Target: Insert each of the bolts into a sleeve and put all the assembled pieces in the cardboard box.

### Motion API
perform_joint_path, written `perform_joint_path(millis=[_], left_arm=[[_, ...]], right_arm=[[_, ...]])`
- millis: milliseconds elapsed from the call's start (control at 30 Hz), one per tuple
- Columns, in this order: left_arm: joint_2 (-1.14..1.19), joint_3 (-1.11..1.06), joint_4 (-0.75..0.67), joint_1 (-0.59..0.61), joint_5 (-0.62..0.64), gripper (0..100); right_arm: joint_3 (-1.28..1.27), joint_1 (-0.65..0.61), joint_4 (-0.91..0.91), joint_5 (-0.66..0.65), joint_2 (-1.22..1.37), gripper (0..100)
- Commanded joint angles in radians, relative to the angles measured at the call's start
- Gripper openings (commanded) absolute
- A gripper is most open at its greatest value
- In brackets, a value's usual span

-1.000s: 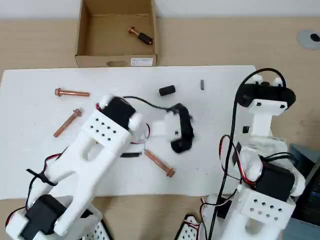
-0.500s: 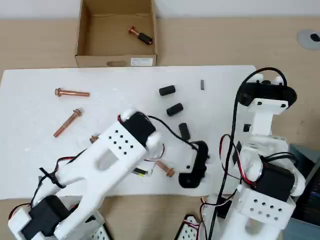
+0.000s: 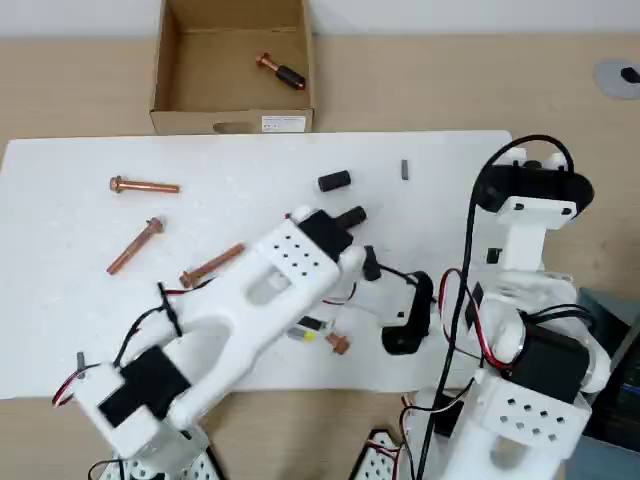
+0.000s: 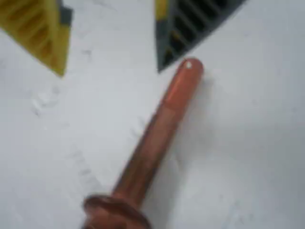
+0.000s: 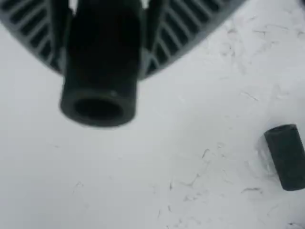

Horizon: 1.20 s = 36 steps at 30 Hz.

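Left wrist view has the left gripper spread wide with nothing in it, hanging low over a copper bolt that lies flat on the white mat. The bolt's tip sits right by the dark finger and well apart from the yellow finger, so it's way off-centre. My worry is that if the jaws close from here, the dark one shoves the shaft first and the round thing rolls away instead of getting pinched.

The right gripper is clamped on a black sleeve, bore facing out, with a good part sticking past the fingers. A bolt pushed in crooked could lever it loose.

From the high view I think the target is the bolt whose head pokes out under the left arm, but it's mostly covered. That arm also hangs near a loose sleeve, which is easy to knock. 1 assembled piece is in the cardboard box, and 3 other bolts lie on the mat.
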<state>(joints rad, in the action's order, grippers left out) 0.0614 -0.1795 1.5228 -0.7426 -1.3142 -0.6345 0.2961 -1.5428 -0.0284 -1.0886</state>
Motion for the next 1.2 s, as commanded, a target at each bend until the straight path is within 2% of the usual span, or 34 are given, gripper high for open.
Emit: perform_joint_path(millis=[0,333,467,733,967,1167], left_arm=[[0.042,0.101,-0.006,0.008,-0.003,14],[0.189,0.18,-0.006,-0.023,-0.002,14],[0.193,0.175,-0.003,-0.04,0.003,10],[0.199,0.166,-0.008,-0.052,0.011,10],[0.199,0.103,-0.104,-0.066,0.018,11],[0.2,0.091,-0.104,-0.071,0.018,11]], right_arm=[[-0.001,0.012,0.025,0.005,-0.013,1.0],[-0.001,0.008,0.025,0.005,-0.013,1.0],[-0.001,0.013,0.025,0.003,-0.013,1.0],[-0.001,0.008,0.025,0.005,-0.013,1.0],[-0.001,0.008,0.023,0.005,-0.013,1.0],[-0.001,0.01,0.021,0.005,-0.013,1.0]])
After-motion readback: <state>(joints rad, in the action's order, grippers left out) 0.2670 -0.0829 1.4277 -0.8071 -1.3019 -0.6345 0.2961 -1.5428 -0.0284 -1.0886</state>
